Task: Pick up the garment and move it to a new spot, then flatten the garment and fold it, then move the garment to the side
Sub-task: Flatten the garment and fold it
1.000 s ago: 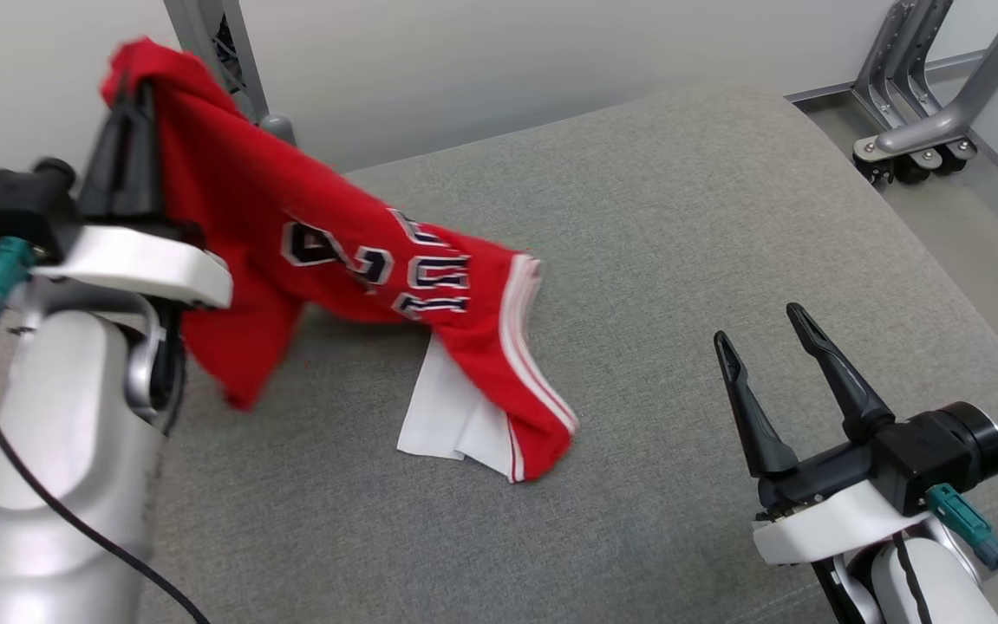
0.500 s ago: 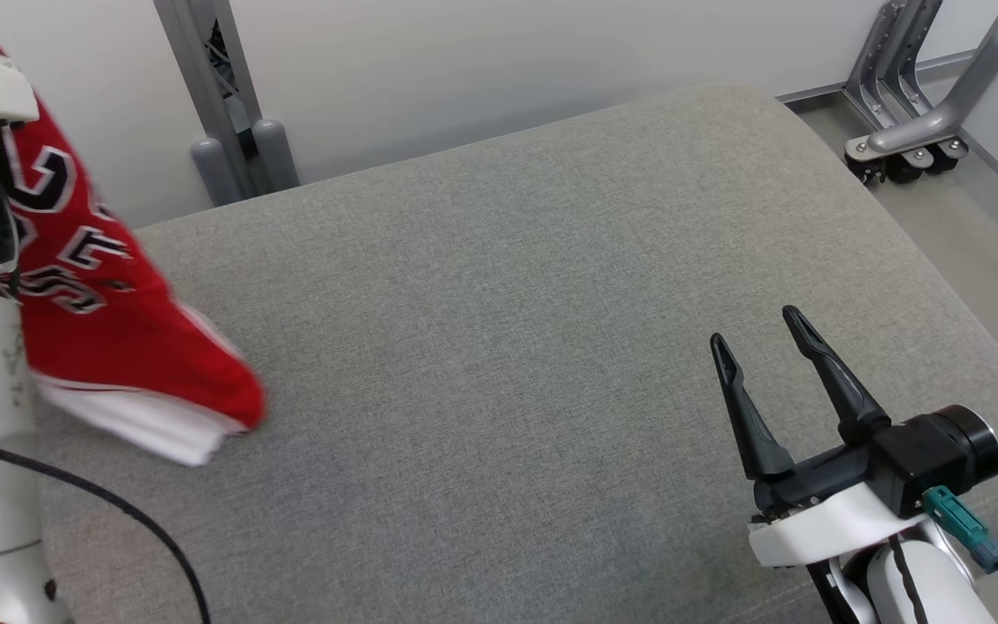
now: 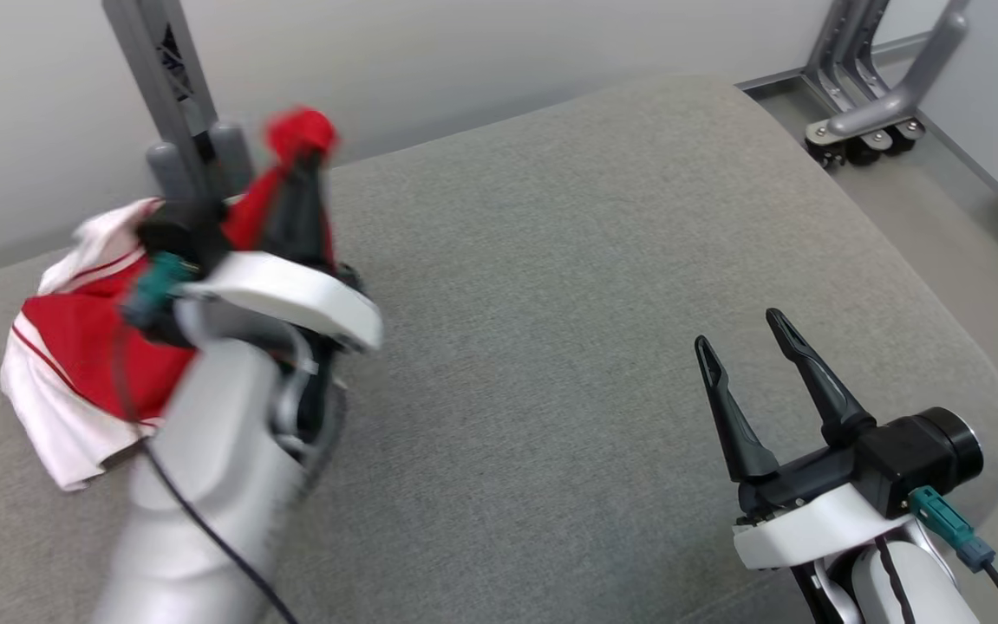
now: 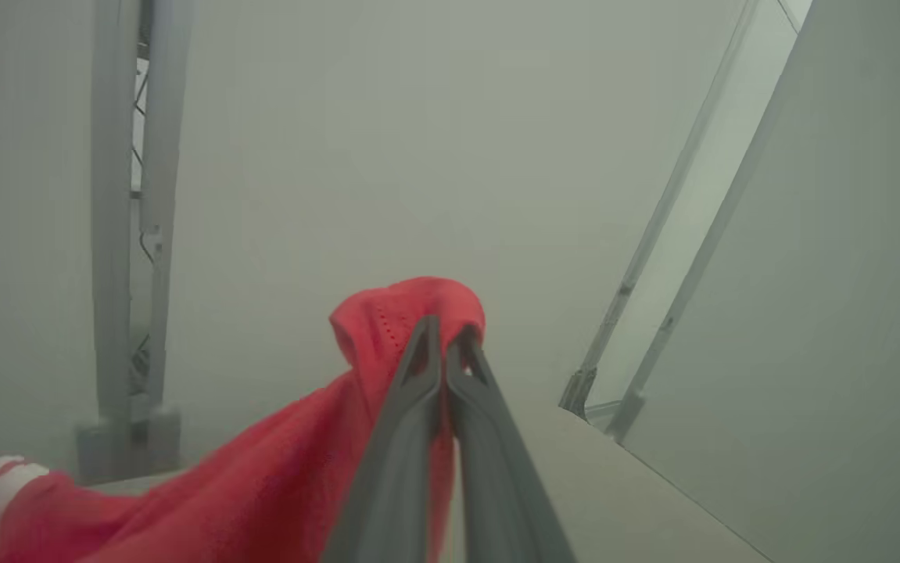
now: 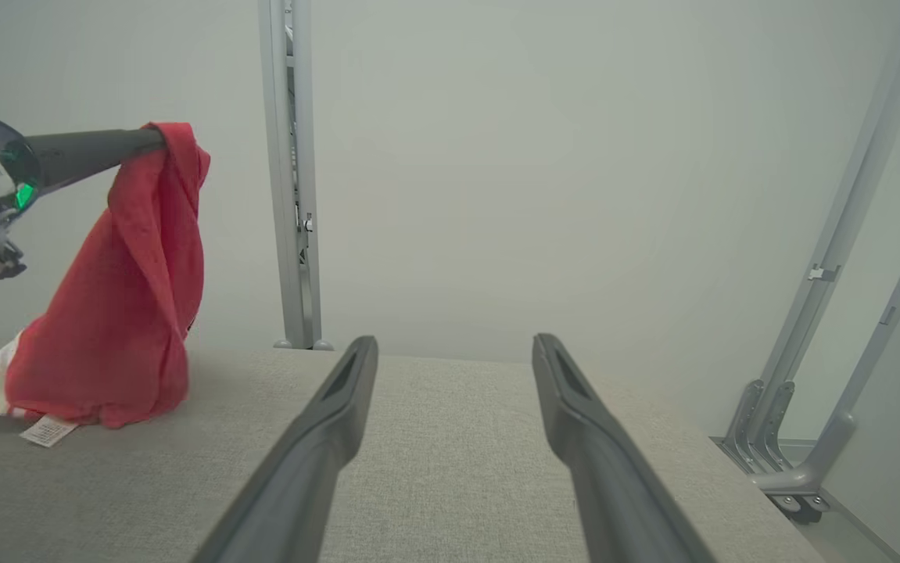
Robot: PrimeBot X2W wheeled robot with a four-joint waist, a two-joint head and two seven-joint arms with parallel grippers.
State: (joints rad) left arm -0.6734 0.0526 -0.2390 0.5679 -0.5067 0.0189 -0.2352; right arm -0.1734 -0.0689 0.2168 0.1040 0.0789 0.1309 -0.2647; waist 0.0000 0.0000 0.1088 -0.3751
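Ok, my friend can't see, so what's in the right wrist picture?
The left pincer, shut, holds up a red garment whose bottom rests on a grey cushion. In front, the right pincer stands open and empty.

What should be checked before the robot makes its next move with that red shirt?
1. Grip: left gripper shut on the garment, red cloth pinched at its tips: ok.
2. Garment supported: lower part rests on the grey cushion, top hangs from the gripper: ok.
3. Right gripper open, holding nothing: ok.
4. Bare cushion between the two grippers for spreading: ok.
5. Garment flat: not ok, bunched.
6. Which part of the garment is pinched: cannot tell.
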